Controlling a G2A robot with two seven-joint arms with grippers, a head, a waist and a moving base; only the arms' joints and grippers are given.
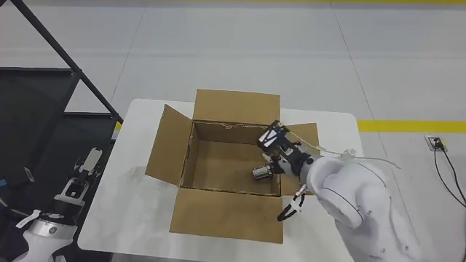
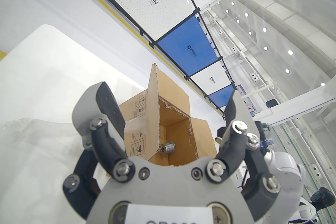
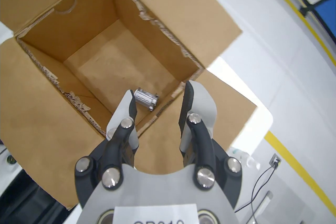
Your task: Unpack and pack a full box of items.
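Observation:
An open cardboard box (image 1: 226, 164) stands on the white table (image 1: 138, 211) with all its flaps folded out. On its floor, near the right wall, lies a small silver metal cylinder (image 1: 262, 172) (image 3: 145, 98) (image 2: 168, 148). My right gripper (image 3: 159, 92) (image 1: 280, 160) hangs open just above the box's right rim, over the cylinder, with nothing between its fingers. My left gripper (image 2: 169, 99) is open and empty, raised beside the table's left edge, facing the box's side. The left arm (image 1: 73, 189) sits off the table at the lower left.
A black frame (image 1: 44, 102) stands left of the table. Clear plastic scraps (image 1: 349, 153) lie at the table's right edge, and thin clear film (image 2: 26, 125) lies on its left part. A cable and socket (image 1: 435, 144) are on the floor at right.

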